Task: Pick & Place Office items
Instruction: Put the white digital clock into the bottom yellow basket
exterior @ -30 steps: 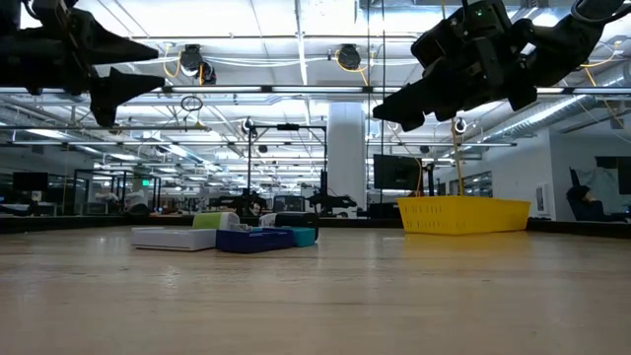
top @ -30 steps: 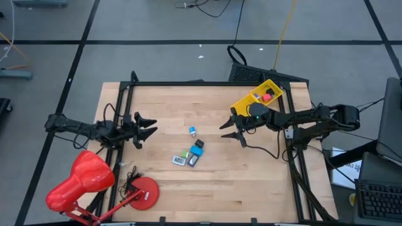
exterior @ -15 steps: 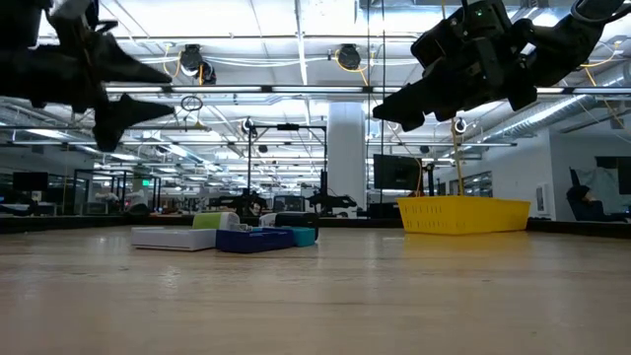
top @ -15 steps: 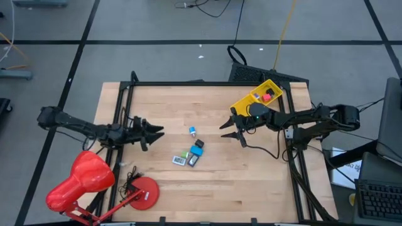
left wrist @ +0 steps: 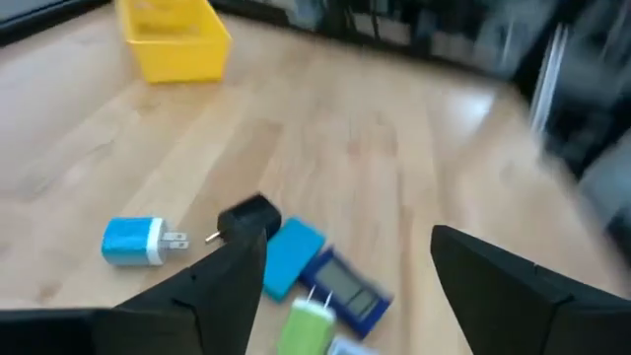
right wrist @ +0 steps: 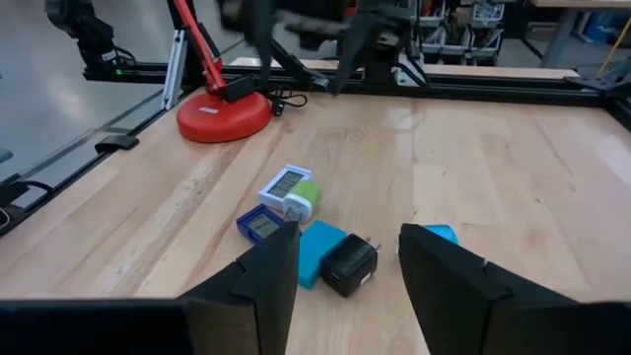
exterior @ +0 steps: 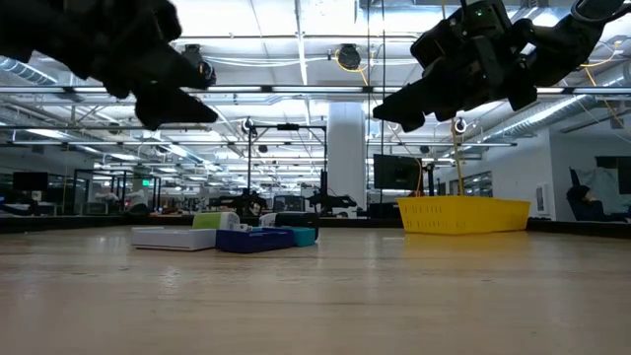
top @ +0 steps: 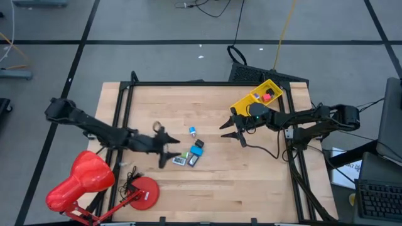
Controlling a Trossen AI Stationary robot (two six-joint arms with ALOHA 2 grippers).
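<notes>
Office items (top: 191,152) lie in a small pile near the middle of the table (top: 251,182). My left pincer (top: 169,153) hangs just beside them, on the side toward the red lamp (top: 81,182). Its two fingers stand wide apart and hold nothing.

From my left wrist I see the blue plug (left wrist: 136,241) lying a bit apart, then the black plug (left wrist: 248,217), the flat blue piece (left wrist: 293,255), the little screen piece (left wrist: 348,292) and the green piece (left wrist: 308,325) all packed close.

I think my job now is to pick just one piece. The green piece and the little screen piece are nearest my fingers, but they touch their neighbours. So I should go down slowly, put one finger on each side of one piece only, and not bump the rest.

My right pincer (top: 233,133) waits above the table near the yellow tray (top: 249,100). Its fingers are partly open and empty. A red piece (top: 267,96) lies in the tray.
</notes>
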